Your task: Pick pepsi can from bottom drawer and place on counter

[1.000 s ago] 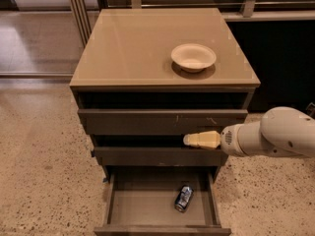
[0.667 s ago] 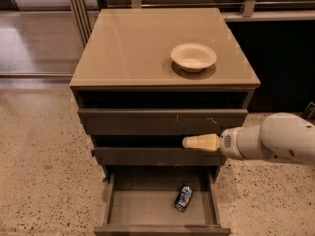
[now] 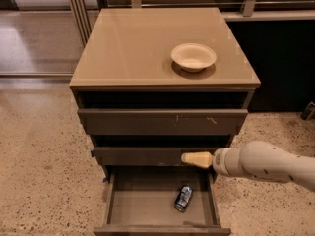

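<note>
The pepsi can (image 3: 183, 198), blue with silver ends, lies on its side on the floor of the open bottom drawer (image 3: 133, 205), right of centre. My gripper (image 3: 196, 159) points left in front of the middle drawer's front, just above the bottom drawer's back right part and above the can, not touching it. The white arm (image 3: 266, 162) reaches in from the right. The tan counter (image 3: 133, 48) is the cabinet's top.
A cream paper bowl (image 3: 193, 57) sits on the counter's right half. Two drawers (image 3: 162, 122) above the bottom one are slightly ajar. Speckled floor (image 3: 44, 171) surrounds the cabinet. A dark wall panel (image 3: 285, 58) stands at the right.
My gripper and arm have moved down, from the gap above the middle drawer to the level of that drawer's front. The can and the bowl have not moved.
</note>
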Action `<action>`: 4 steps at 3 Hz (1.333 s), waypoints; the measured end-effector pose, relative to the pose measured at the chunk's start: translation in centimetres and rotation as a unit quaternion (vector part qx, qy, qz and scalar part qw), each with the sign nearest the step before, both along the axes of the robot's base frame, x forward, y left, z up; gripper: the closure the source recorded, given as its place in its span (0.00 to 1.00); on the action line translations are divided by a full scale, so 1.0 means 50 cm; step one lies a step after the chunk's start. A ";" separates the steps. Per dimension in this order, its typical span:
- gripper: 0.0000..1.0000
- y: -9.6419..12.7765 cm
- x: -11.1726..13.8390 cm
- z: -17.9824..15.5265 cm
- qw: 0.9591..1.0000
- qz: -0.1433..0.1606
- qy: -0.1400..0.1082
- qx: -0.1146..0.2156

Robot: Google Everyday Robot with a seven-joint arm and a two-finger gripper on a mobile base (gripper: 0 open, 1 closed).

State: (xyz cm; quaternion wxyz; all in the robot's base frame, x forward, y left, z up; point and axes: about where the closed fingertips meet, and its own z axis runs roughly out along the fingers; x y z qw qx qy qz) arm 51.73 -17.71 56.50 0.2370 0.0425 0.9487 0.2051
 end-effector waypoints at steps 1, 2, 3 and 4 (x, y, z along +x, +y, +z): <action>0.00 -0.008 0.005 -0.101 1.000 -0.002 0.021 0.021; 0.00 -0.004 -0.001 -0.129 0.999 -0.002 0.032 0.026; 0.00 -0.002 -0.002 -0.123 0.999 -0.006 0.035 0.025; 0.00 0.008 0.025 -0.179 0.997 -0.037 0.054 0.051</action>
